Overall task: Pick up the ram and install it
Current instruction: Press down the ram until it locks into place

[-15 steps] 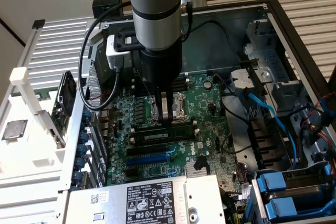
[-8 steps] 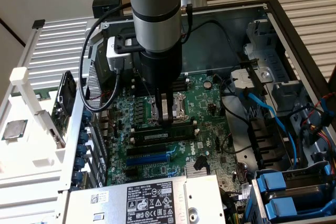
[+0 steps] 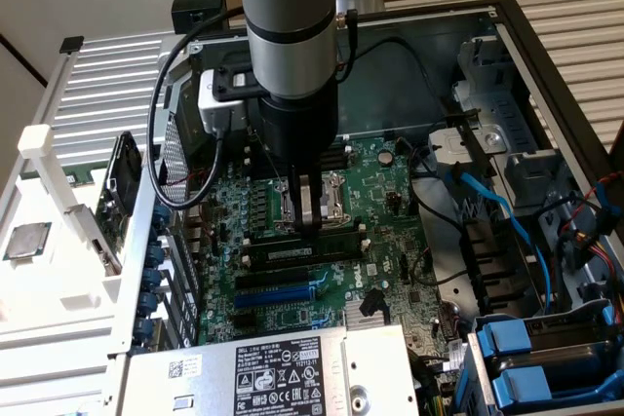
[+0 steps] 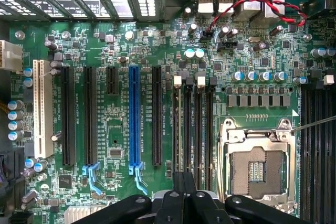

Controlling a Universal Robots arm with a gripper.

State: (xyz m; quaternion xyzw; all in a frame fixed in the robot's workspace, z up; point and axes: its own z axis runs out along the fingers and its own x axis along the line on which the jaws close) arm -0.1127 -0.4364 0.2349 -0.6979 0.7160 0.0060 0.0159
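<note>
My gripper hangs straight down from the grey arm over the green motherboard inside an open computer case. Its fingers are shut with nothing between them. Right under the tips, the ram, a thin green stick with black chips and a white label, stands on edge in a black slot. Whether the tips touch its top edge I cannot tell. In the wrist view the shut gripper sits over the black memory slots with white end clips, beside the open processor socket.
A blue expansion slot and black slots lie beside the memory slots. The power supply with its label sits at the near edge. Blue cables and blue drive bays fill the exterior view's right. The case walls enclose the board.
</note>
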